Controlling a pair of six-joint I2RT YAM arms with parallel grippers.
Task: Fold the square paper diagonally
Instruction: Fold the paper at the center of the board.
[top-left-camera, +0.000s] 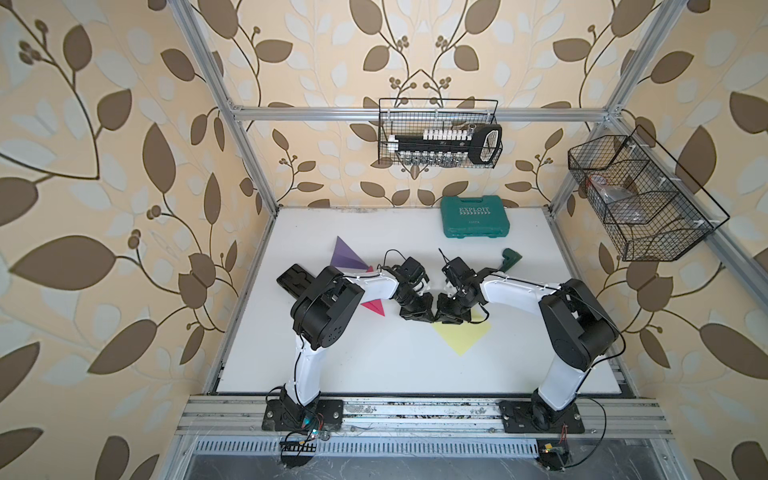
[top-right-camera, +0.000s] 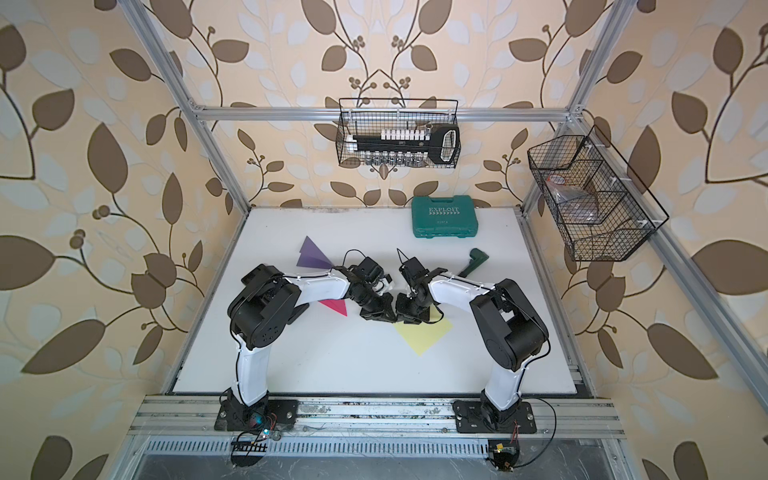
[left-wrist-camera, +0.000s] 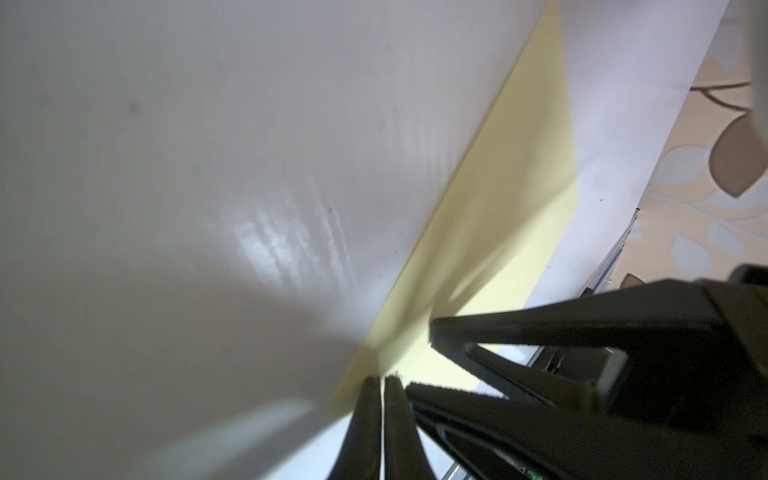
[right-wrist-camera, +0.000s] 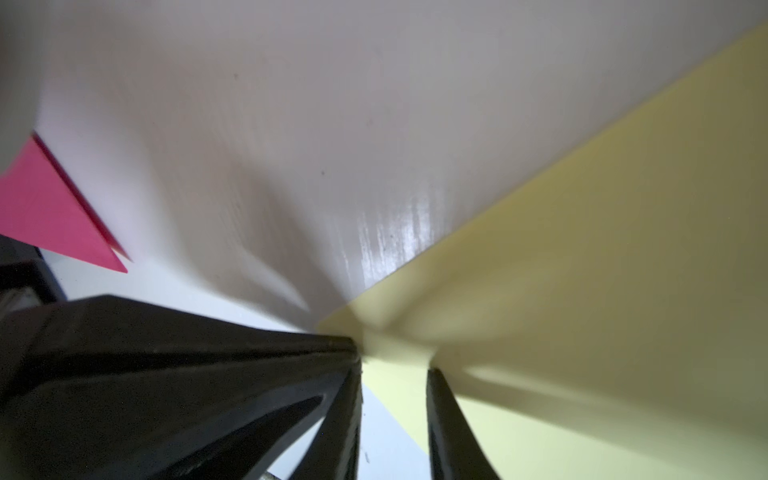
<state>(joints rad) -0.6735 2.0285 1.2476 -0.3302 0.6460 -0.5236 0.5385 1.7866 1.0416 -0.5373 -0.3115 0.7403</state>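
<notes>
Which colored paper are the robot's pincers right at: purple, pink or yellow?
The yellow paper. The left pincer and right pincer meet at its corner. The pink paper and purple paper lie farther off.

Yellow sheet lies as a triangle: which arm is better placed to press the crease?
Probably left. The left gripper is shut, tips at a corner of the yellow paper, ready to slide along its edge; the right gripper stands open at the same corner.
</notes>
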